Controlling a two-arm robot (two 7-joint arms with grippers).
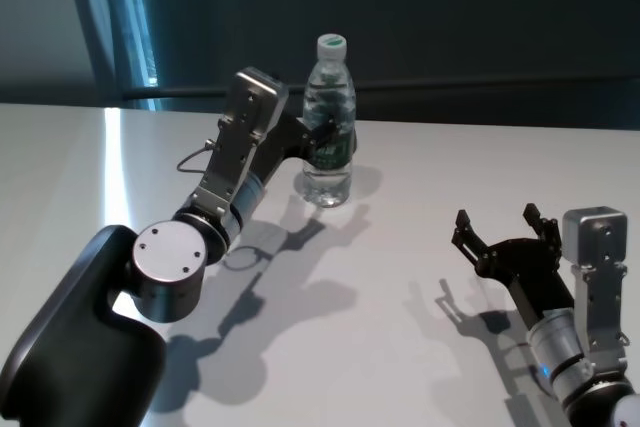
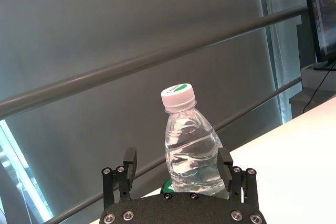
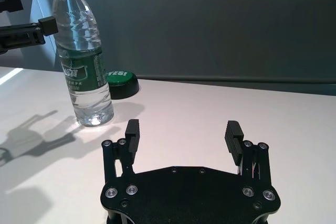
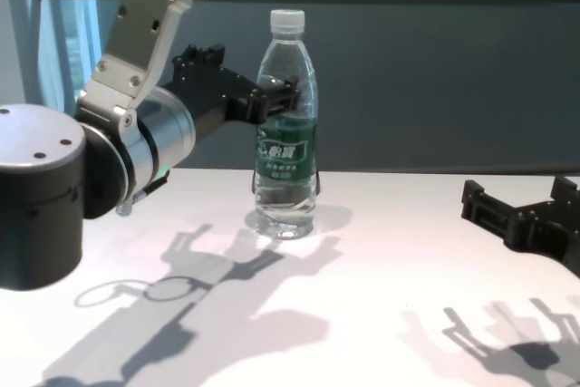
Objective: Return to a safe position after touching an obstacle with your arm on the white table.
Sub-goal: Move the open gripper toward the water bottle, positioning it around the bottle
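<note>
The tall clear plastic water bottle (image 1: pixel 329 122) with a white screw cap and a dark green label stands upright on the wide plain white desk (image 1: pixel 420 217), towards its far side, its base resting flat on the surface and its shadow falling to the right. The left hand (image 1: pixel 322 135) is raised at the height of the bottle's middle, just at the bottle's left side. Its fingers (image 2: pixel 130 162) are spread apart, and in the left wrist view the bottle's body sits between them; the far finger seems to lie against or just beside the plastic, though whether it truly touches cannot be told. In the chest view a dark fingertip (image 4: pixel 281 97) overlaps the bottle above the label, the rest of the left hand reaching in from the silver forearm (image 4: pixel 145 24) that slopes down to a large round joint (image 1: pixel 172 257).

The right hand (image 1: pixel 497 229) hovers low over the desk well apart from the bottle, nearer the robot and off to the right, its two black fingers (image 3: pixel 131 135) wide open with nothing between them. Seen from that hand, a round dark green cap-like disc (image 3: pixel 119 80) lies on the desk just behind the bottle. Beyond the desk's far edge runs a grey horizontal rail (image 2: pixel 157 59) before a dark wall.
</note>
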